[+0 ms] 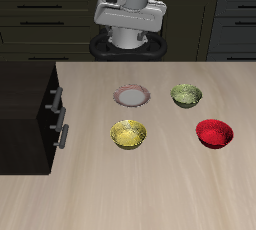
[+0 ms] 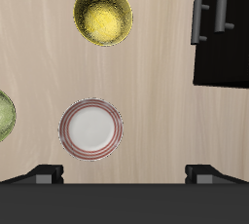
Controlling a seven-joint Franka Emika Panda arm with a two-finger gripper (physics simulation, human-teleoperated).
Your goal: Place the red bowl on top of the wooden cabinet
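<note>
The red bowl (image 1: 214, 133) sits upright on the light wood table, toward the front, beyond the olive-green bowl from the robot's base. It does not show in the wrist view. The wooden cabinet (image 1: 25, 114) is a dark box with a flat bare top and three drawer fronts with silver handles, at the opposite side of the table; its front (image 2: 224, 28) shows in the wrist view. My gripper (image 1: 131, 34) hangs high over the table's back edge, far from the red bowl. Its fingertips (image 2: 49, 172) stand wide apart, so my gripper (image 2: 126, 174) is open and holds nothing.
A yellow bowl (image 1: 128, 134) (image 2: 103, 15) stands near the cabinet's drawers. A white plate with a pink rim (image 1: 132, 96) (image 2: 91, 128) lies below the gripper. An olive-green bowl (image 1: 186, 95) (image 2: 3, 116) stands beside the plate, farther back than the red bowl.
</note>
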